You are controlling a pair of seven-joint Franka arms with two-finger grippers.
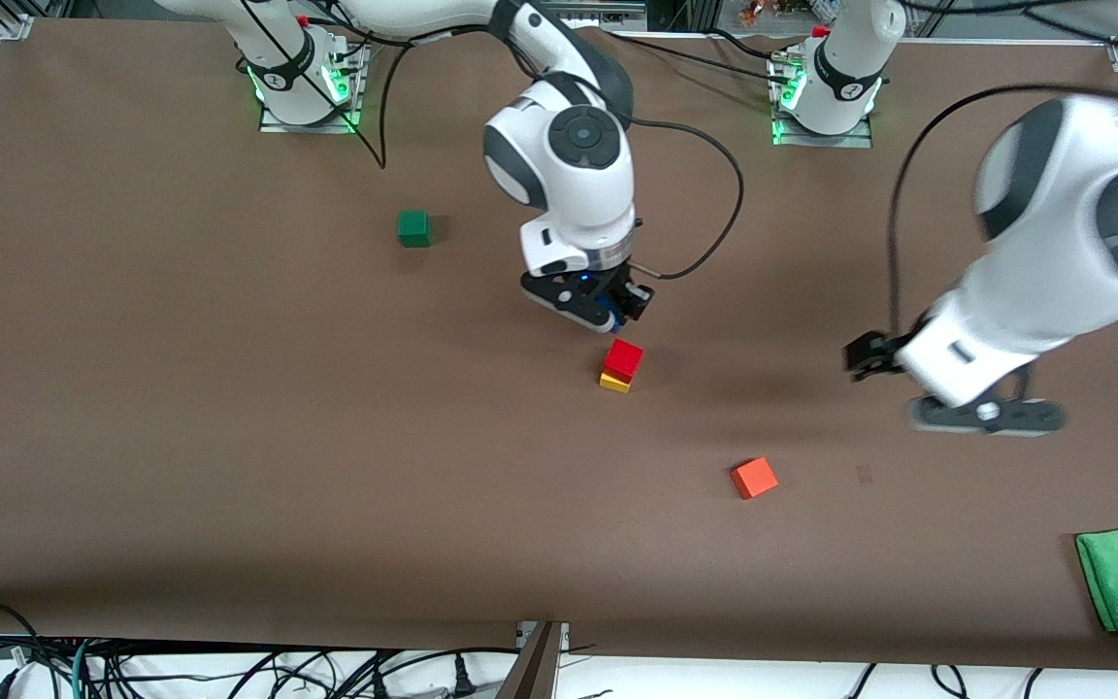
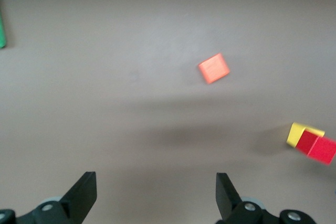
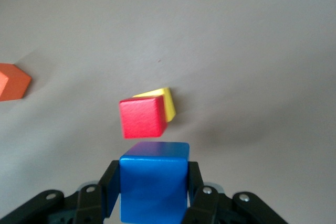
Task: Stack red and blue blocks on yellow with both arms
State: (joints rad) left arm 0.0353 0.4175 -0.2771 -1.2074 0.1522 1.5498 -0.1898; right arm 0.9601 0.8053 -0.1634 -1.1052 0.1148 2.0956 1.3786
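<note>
The right gripper [image 1: 617,313], in the middle of the front view, squeezes the blue block [image 3: 154,184] just above the red block [image 1: 623,358], which sits on the yellow block [image 1: 614,382]. The left gripper [image 2: 156,195], at that view's right edge, hangs open and draws away. No words to read.

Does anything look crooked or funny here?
Yes, a little. The red block sits on the yellow block, but turned and shifted, so a yellow corner sticks out. Nothing has fallen or spilled.
</note>
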